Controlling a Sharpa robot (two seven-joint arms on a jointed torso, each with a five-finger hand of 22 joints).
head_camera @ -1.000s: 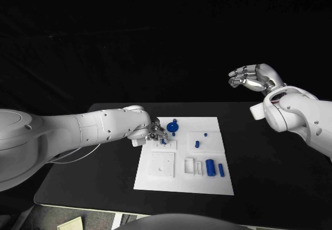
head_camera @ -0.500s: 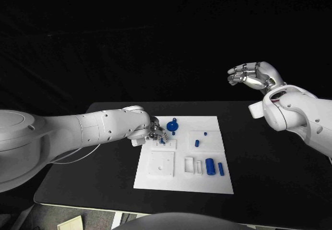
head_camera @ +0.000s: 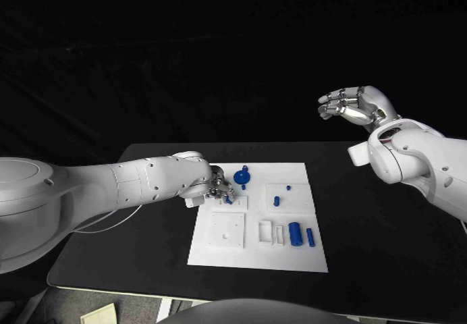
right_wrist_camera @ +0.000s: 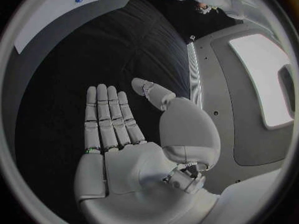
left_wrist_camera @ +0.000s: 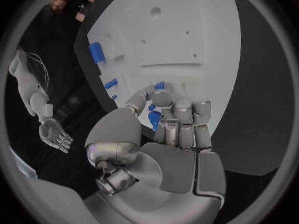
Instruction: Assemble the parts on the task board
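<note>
One small blue part (left_wrist_camera: 156, 118) sits pinched in our left hand (head_camera: 214, 190), over the task board (head_camera: 292, 260) near its far left corner. To seat it well, we judge we should keep the part upright, line it over its hole before pressing, and lower slowly so it does not jam. Our right hand (head_camera: 355, 106) hangs high beyond the table's far right corner, fingers apart and holding nothing. What shows of the part between the fingers (left_wrist_camera: 185, 119) is short, smooth and bright blue; its full shape we cannot tell.
</note>
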